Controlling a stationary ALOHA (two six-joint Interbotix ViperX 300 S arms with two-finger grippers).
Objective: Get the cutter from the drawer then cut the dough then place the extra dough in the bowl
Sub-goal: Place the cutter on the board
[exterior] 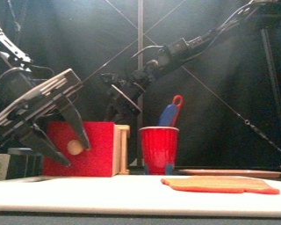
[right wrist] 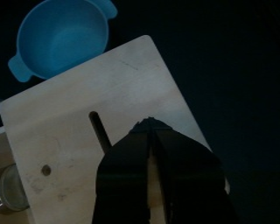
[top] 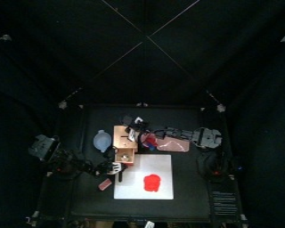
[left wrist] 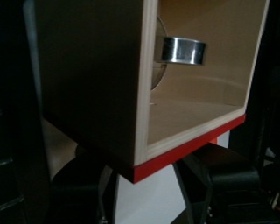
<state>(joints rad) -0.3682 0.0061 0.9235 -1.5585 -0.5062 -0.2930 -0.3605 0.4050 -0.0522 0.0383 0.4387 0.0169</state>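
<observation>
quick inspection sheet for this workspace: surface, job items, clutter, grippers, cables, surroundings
surface: black table, with a white cutting board at its front
job's things: red dough lies flat on the board; wooden box has its drawer pulled out; metal cutter is inside the drawer; blue-grey bowl beside the box is empty
clutter: red cup holding a blue knife
grippers: left gripper has jaws apart at the red drawer front; right gripper has jaws together over the box top
cables: run along the arms
surroundings: black curtains; metal posts and crossed wires
</observation>
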